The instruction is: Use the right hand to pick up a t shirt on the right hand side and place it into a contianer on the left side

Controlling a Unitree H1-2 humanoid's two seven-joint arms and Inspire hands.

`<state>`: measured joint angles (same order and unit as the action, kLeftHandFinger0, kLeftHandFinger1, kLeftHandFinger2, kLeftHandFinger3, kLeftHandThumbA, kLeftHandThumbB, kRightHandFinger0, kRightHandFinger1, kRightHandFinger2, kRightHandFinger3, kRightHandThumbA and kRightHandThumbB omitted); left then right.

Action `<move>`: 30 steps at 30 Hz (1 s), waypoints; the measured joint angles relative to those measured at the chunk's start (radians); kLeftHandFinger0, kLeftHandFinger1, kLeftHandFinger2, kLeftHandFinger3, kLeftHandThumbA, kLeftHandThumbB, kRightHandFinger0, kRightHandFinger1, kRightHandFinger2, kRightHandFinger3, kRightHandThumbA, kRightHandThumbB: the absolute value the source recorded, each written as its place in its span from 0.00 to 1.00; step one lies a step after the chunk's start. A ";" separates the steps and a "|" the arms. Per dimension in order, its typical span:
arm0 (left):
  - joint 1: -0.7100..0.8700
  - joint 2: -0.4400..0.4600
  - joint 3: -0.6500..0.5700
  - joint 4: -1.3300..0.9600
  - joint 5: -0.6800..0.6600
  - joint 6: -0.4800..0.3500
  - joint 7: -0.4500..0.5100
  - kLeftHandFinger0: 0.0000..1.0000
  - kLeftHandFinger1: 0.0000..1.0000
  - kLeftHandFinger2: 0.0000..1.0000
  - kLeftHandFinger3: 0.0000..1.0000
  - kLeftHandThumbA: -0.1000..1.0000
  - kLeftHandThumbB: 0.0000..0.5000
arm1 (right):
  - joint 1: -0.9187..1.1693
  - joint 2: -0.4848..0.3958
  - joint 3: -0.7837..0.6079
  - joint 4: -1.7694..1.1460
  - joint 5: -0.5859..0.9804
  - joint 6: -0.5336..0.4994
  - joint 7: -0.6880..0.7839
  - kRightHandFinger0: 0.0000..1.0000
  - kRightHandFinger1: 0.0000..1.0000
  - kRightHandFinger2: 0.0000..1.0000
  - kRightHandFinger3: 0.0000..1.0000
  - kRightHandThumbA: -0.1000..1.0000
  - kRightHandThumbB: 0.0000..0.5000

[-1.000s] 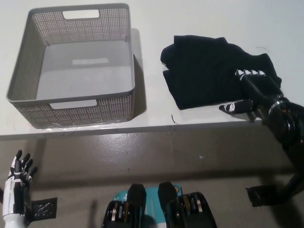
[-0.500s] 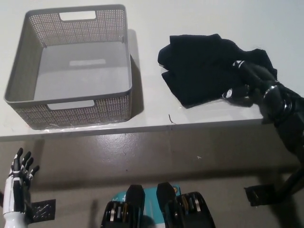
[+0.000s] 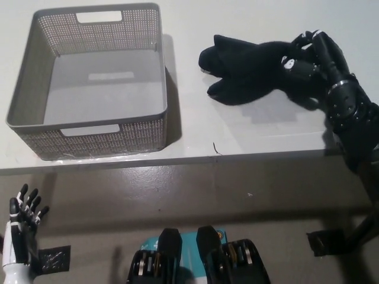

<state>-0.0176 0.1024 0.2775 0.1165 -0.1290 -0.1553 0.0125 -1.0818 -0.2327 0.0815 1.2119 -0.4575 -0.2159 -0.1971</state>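
A black t-shirt (image 3: 251, 68) is bunched up at the right of the white table (image 3: 237, 133), its right end raised off the surface. My black right hand (image 3: 309, 56) is shut on that right end, and the cloth trails from it down to the left onto the table. An empty grey perforated basket (image 3: 89, 127) with handle slots stands on the left of the table. My white left hand (image 3: 18, 234) hangs open at the lower left, below the table edge.
The table's front edge runs across the middle of the picture, with a brown floor below it. A short dark thread (image 3: 216, 148) lies near the edge. A bare strip of table separates the basket from the shirt.
My right hand has closed on the shirt's right side and pulled it up and back. The flat shirt has gathered into a bunch and slid off its front spot.
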 measured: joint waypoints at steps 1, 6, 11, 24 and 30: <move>0.002 0.000 0.000 -0.002 0.000 0.003 0.000 0.94 1.00 1.00 1.00 0.98 0.08 | 0.000 0.002 -0.001 0.000 0.005 -0.005 -0.006 0.64 0.56 0.57 0.52 0.00 0.54; 0.009 0.002 -0.002 -0.008 0.004 0.016 0.000 0.95 1.00 1.00 1.00 0.98 0.09 | -0.003 0.023 -0.011 -0.042 0.032 -0.016 -0.027 0.54 0.51 0.54 0.51 0.00 0.56; 0.010 0.006 -0.006 -0.015 0.007 0.029 0.000 0.95 1.00 1.00 1.00 1.00 0.14 | -0.039 0.059 -0.017 -0.103 0.051 -0.025 -0.045 0.63 0.53 0.54 0.53 0.00 0.58; 0.022 0.011 -0.019 -0.021 0.016 0.055 0.000 0.95 1.00 1.00 1.00 1.00 0.14 | -0.208 0.214 -0.011 -0.241 0.085 -0.050 -0.067 0.40 0.41 0.47 0.47 0.00 0.61; 0.020 0.023 -0.039 -0.020 0.028 0.065 -0.001 0.96 1.00 1.00 1.00 1.00 0.32 | -0.235 0.273 0.006 -0.240 0.085 -0.061 -0.084 0.40 0.40 0.48 0.46 0.00 0.62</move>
<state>0.0028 0.1257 0.2382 0.0960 -0.1005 -0.0901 0.0117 -1.3169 0.0402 0.0879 0.9724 -0.3725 -0.2771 -0.2807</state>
